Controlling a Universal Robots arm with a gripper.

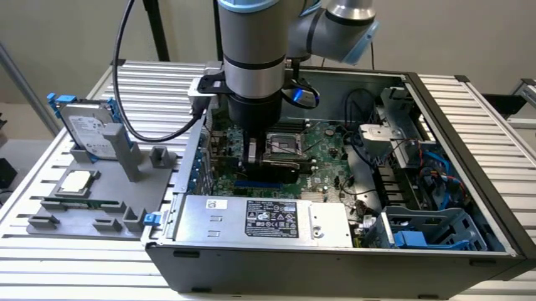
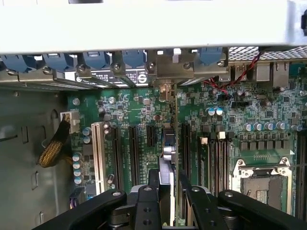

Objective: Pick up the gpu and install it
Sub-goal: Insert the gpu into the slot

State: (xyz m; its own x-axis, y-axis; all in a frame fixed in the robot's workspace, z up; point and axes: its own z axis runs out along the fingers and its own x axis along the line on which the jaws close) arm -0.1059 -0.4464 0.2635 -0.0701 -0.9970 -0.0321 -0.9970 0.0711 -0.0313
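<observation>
We see the black two-fingered gripper (image 2: 168, 181) lowered inside the open grey metal computer case (image 1: 469, 119). It is closed on the gpu (image 2: 166, 153), a thin flat expansion card that shows edge-on in the wrist view. The card stands upright between the gripper's fingers (image 2: 153, 184), one finger against each face. It runs from them toward the row of metal slot brackets (image 2: 120, 69) at the case wall. It is over the green motherboard (image 2: 139, 110), in line with the long black expansion slots (image 2: 133, 153). A white slot (image 2: 100, 153) lies off to one side and the square silver processor socket (image 2: 263, 184) to the other. We cannot tell whether its lower edge is seated in a slot.

In the exterior view the gripper (image 1: 263, 157) hangs over the middle of the motherboard, beyond the silver power supply box (image 1: 268, 219). On the exterior view's left, a grey holder tray (image 1: 113, 191) on the slatted metal bench (image 1: 50, 263) carries a silver hard drive with blue rails (image 1: 88, 128) and a narrow green memory stick (image 1: 80, 204).
</observation>
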